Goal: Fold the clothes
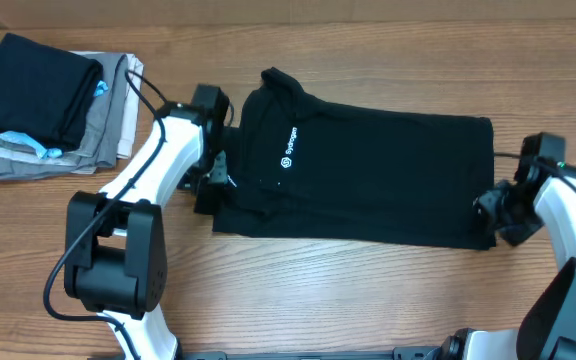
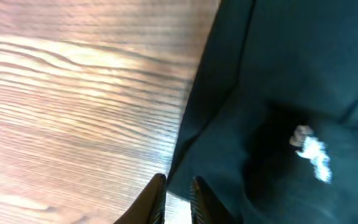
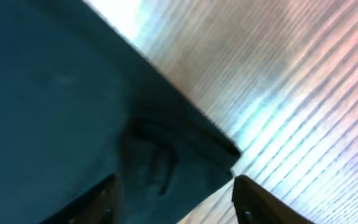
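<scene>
The black short-sleeved shirt [image 1: 368, 175] lies flat across the table, collar to the left, with its white logo [image 1: 288, 148] facing up. My left gripper [image 1: 211, 180] is at the shirt's left edge by the sleeve. Its fingers [image 2: 178, 190] are only a narrow gap apart, with the cloth edge [image 2: 253, 93] right at their tips and bare table showing between them. My right gripper [image 1: 490, 212] is at the shirt's lower right corner. It is open [image 3: 173, 199], and the hem corner [image 3: 185, 155] lies between its fingers.
A folded pile of black, grey and beige garments with light-blue bits [image 1: 43, 105] sits at the back left. A black cable [image 1: 153, 95] runs from the left arm over the wooden table [image 1: 318, 300].
</scene>
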{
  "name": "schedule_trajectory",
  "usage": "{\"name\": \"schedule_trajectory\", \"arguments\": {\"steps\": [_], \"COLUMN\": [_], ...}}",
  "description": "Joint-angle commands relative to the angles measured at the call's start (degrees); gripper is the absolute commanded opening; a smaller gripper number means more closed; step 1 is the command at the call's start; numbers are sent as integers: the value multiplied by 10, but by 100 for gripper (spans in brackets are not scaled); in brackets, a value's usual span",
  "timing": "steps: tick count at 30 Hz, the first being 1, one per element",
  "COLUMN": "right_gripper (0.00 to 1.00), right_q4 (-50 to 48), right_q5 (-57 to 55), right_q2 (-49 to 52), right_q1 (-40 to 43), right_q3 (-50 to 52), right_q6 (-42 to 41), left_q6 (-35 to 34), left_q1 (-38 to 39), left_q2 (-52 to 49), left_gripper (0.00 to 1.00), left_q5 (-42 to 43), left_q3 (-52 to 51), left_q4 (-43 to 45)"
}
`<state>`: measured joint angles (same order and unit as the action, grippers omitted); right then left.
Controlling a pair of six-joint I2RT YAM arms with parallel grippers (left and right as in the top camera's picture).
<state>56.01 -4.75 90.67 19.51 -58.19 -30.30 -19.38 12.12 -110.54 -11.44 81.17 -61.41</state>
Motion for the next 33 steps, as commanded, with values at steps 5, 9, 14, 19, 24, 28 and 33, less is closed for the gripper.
{"name": "schedule_trajectory", "arguments": {"steps": [5,9,14,19,24,28,33], "right_gripper": [64,62,42,20,20,22,34], "right_q4": [99,133,137,103,24,-35,-100], "right_q5": [144,206,233,239,217,199,104], "right_q2": [1,1,1,1,1,1,2], "right_q1": [-24,-87,-201,-325,-419,-500,-596], "right_q3": [-151,-177,-172,-162,-135,-104,-77], "right_q6": [142,226,245,237,262,360,443], "left_q6": [-43,-66,-66,-66,-66,-66,-66], "left_q1": [-7,-17,-39,-66,-74,-73,-73], "left_q2": [-3,-3,-3,-3,-3,-3,-3], "left_gripper": [31,79,100,100,100,100,100], "left_q5": [-5,6,8,10,9,9,9], "left_q3": [151,197,204,203,203,203,203], "left_q4": [-94,-115,-100,-99,-99,-99,-99]}}
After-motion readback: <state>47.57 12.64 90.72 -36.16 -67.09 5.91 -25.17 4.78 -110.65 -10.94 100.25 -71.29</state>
